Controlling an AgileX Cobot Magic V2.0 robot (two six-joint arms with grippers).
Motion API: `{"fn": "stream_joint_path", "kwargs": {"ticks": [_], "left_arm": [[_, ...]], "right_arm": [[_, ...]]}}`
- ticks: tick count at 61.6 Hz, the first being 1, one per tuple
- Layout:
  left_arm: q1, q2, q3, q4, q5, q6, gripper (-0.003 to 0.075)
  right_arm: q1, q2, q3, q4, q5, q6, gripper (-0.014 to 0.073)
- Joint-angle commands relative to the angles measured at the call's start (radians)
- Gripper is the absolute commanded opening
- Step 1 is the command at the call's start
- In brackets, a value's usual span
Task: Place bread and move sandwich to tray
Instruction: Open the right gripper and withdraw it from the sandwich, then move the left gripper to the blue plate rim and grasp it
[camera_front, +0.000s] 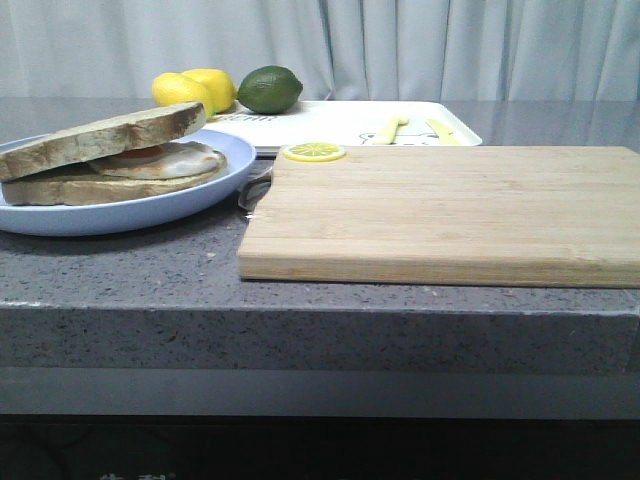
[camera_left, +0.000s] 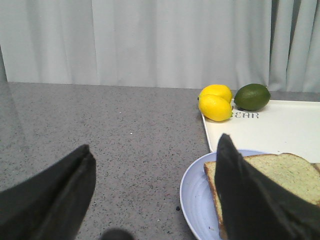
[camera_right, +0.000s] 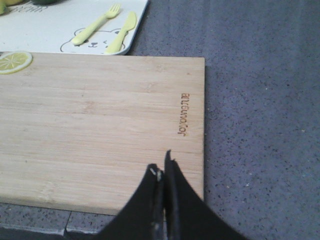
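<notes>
The sandwich (camera_front: 120, 160) lies on the round pale blue plate (camera_front: 150, 212) at the front left: a lower slice, a fried egg (camera_front: 165, 160), and the plain bread (camera_front: 100, 140) resting tilted on top. The cream-white tray (camera_front: 330, 125) lies behind, at the back. No gripper shows in the front view. My left gripper (camera_left: 154, 142) is open and empty, low beside the plate (camera_left: 195, 200), with one finger in front of the bread (camera_left: 285, 167). My right gripper (camera_right: 162, 167) is shut and empty above the near right corner of the cutting board (camera_right: 100, 115).
A wooden cutting board (camera_front: 450, 210) fills the front right, with a lemon slice (camera_front: 313, 152) on its far left corner. Two lemons (camera_front: 195, 90) and a lime (camera_front: 270, 89) sit at the tray's back left. A yellow fork (camera_right: 97, 22) and knife (camera_right: 122, 32) lie on the tray (camera_right: 50, 30).
</notes>
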Motion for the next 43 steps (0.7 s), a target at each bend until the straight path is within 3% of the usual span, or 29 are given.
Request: {"fn": "stream_joint_path", "kwargs": {"ticks": [1, 22, 33, 43], "left_arm": [[0.002, 0.062, -0.082, -0.010, -0.049, 0.000, 0.0489], [0.002, 0.591, -0.487, -0.031, 0.442, 0.000, 0.0489], [0.002, 0.796, -0.609, -0.061, 0.518, 0.000, 0.0489], [0.000, 0.895, -0.628, -0.087, 0.516, 0.000, 0.0489]], "right_arm": [[0.004, 0.003, -0.023, 0.028, -0.099, -0.002, -0.0061], [0.004, 0.003, -0.022, 0.034, -0.098, -0.002, -0.0061], [0.004, 0.003, -0.022, 0.034, -0.098, -0.002, -0.0061], [0.004, 0.003, -0.022, 0.034, -0.098, -0.002, -0.0061]]}}
